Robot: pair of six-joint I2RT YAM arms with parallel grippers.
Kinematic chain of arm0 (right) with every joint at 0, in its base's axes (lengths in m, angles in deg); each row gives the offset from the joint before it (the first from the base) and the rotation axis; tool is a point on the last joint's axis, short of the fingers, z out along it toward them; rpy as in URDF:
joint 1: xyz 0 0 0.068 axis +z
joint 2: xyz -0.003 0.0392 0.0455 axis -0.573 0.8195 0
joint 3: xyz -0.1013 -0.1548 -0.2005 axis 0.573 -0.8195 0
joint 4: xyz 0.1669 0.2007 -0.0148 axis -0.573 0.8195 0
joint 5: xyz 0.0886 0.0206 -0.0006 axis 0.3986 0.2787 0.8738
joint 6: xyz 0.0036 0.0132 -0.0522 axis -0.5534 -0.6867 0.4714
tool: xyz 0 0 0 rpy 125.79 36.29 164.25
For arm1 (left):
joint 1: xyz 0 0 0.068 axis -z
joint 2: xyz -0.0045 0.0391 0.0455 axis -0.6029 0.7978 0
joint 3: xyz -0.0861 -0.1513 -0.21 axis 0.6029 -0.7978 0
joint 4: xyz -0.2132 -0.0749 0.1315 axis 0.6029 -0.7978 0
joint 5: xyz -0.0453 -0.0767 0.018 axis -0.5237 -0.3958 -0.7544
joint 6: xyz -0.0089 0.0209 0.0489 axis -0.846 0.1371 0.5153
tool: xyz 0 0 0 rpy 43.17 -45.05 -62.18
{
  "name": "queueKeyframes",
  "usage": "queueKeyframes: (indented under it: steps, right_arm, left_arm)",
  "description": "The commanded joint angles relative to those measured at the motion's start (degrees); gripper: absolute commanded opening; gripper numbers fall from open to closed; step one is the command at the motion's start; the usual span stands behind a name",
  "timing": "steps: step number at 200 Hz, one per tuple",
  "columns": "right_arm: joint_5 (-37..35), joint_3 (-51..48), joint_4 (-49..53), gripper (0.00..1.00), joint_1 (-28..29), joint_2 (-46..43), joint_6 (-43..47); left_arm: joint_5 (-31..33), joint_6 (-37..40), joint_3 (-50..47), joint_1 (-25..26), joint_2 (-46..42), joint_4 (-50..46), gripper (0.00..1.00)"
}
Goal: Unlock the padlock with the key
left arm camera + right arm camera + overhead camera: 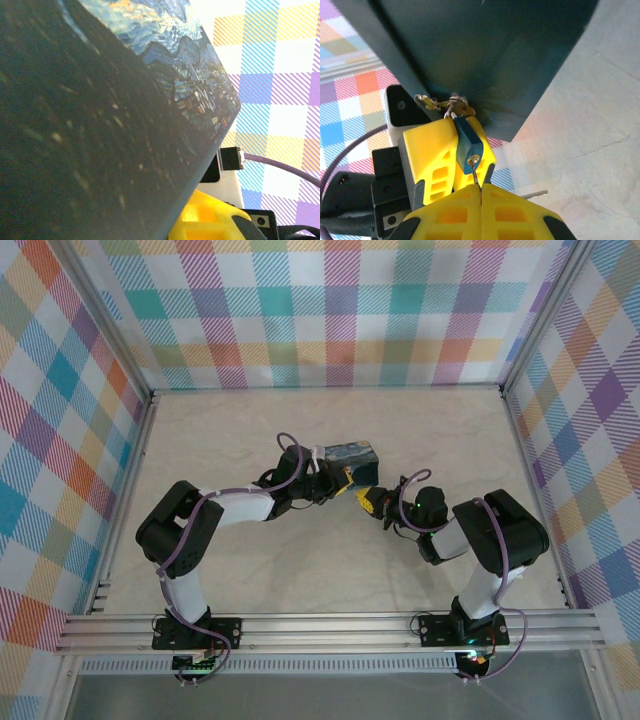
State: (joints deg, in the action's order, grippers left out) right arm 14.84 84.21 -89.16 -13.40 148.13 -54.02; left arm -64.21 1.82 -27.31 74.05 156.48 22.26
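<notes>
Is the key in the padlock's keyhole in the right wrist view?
Yes, the key runs from the right gripper into the keyhole of the blue padlock.

1. tin (345, 453): dark blue, swirl-printed with pale blue and yellow.
2. padlock (468, 142): blue, brass keyhole.
3. key (476, 175): silvery.
4. left gripper (462, 150), right gripper (480, 190): yellow.
5. arms (245, 505): black and white.
6. walls (330, 310): multicoloured pastel plaid.
7. desk (330, 580): cream, marbled.
8. cable (280, 167): purple.
</notes>
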Motion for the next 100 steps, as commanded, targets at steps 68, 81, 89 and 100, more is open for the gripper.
queueKeyframes:
  steps: [68,81,89,100]
  right_arm:
    - [-4.12,1.88,-3.41,0.00,1.85,0.16,-1.78]
    - [-4.42,1.84,-3.33,0.00,2.23,0.24,-1.25]
    - [-4.67,1.84,-3.40,0.00,2.42,0.07,-0.65]
    - [-5.25,1.75,-2.73,0.00,2.75,-0.37,0.41]
  left_arm:
    - [-2.90,-0.93,-0.90,0.73,-1.30,3.37,0.09]
    - [-2.81,-1.12,-0.92,0.73,-1.29,3.55,0.09]
    - [-2.81,-1.21,-0.85,0.73,-1.31,3.64,0.09]
    - [-2.76,-1.43,-0.88,0.73,-1.21,3.81,0.09]
